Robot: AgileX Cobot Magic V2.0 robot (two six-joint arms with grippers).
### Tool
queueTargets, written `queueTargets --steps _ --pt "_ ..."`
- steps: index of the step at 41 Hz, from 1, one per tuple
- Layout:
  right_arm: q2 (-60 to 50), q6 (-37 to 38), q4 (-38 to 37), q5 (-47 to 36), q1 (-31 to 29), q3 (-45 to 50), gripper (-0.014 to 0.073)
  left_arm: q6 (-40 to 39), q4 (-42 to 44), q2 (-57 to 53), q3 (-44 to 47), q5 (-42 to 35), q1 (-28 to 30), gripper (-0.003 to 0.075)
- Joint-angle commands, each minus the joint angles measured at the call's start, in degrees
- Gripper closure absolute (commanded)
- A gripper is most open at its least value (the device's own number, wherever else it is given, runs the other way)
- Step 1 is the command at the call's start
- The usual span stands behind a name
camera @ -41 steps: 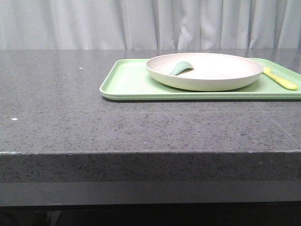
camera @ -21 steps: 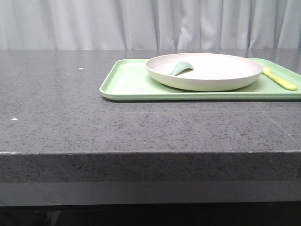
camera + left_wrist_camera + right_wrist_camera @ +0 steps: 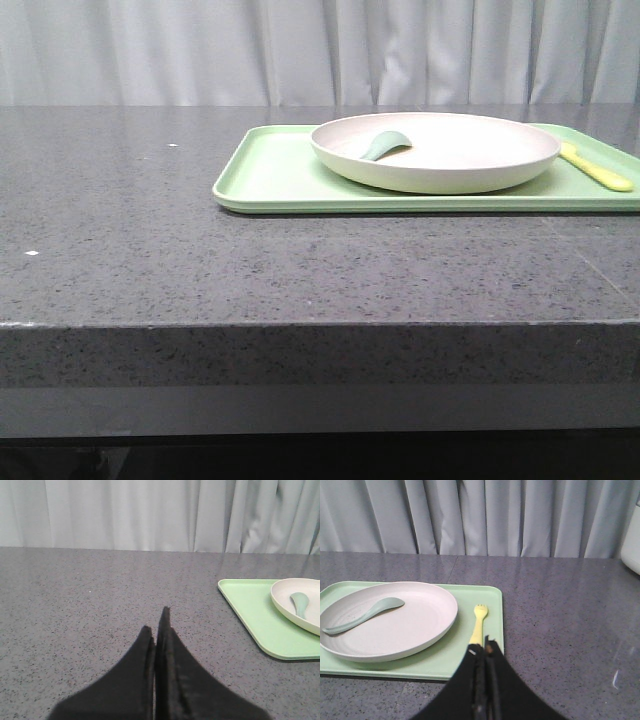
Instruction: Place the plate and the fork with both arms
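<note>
The off-white plate (image 3: pixel 435 150) rests on the light-green tray (image 3: pixel 270 175) at the right of the table; it also shows in the right wrist view (image 3: pixel 390 617) and the left wrist view (image 3: pixel 300 605). A grey-green spoon (image 3: pixel 385 145) lies in it. The pale-yellow fork (image 3: pixel 595 168) lies on the tray right of the plate, tines pointing away (image 3: pixel 479 622). My left gripper (image 3: pixel 156 622) is shut and empty over bare table, well left of the tray. My right gripper (image 3: pixel 484 647) is shut and empty, just short of the fork's handle end. Neither gripper shows in the front view.
The dark speckled stone table (image 3: pixel 150 250) has its front edge close to the camera. Grey curtains (image 3: pixel 200 50) hang behind. A white object's edge (image 3: pixel 632 540) shows at the far right of the right wrist view.
</note>
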Motion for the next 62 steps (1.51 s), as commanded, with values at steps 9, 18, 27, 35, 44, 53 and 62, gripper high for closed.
queueTargets --steps 9,18,27,35,44,53,62 --pt "0.4 -0.7 -0.5 -5.3 -0.4 -1.5 0.0661 -0.2 -0.1 0.7 -1.7 -4.5 0.2 0.0738" --pt "0.4 -0.7 -0.5 -5.3 -0.4 -1.5 0.0661 -0.2 -0.1 0.7 -1.7 -4.5 0.2 0.0738" --pt "0.4 -0.7 -0.5 -5.3 -0.4 -1.5 0.0661 -0.2 -0.1 0.7 -1.7 -4.5 0.2 0.0738" --pt "0.4 -0.7 -0.5 -5.3 -0.4 -1.5 0.0661 -0.2 -0.1 -0.7 1.3 -7.9 0.4 0.0738" --pt "0.4 -0.7 -0.5 -5.3 -0.4 -1.5 0.0661 -0.2 -0.1 -10.2 11.5 -11.9 4.1 0.0738" --pt "0.4 -0.7 -0.5 -5.3 -0.4 -1.5 0.0661 -0.2 -0.1 -13.1 18.8 -13.2 4.8 0.0738" --pt "0.4 -0.7 -0.5 -5.3 -0.4 -1.5 0.0661 -0.2 -0.1 -13.1 25.0 -19.4 4.8 0.0738"
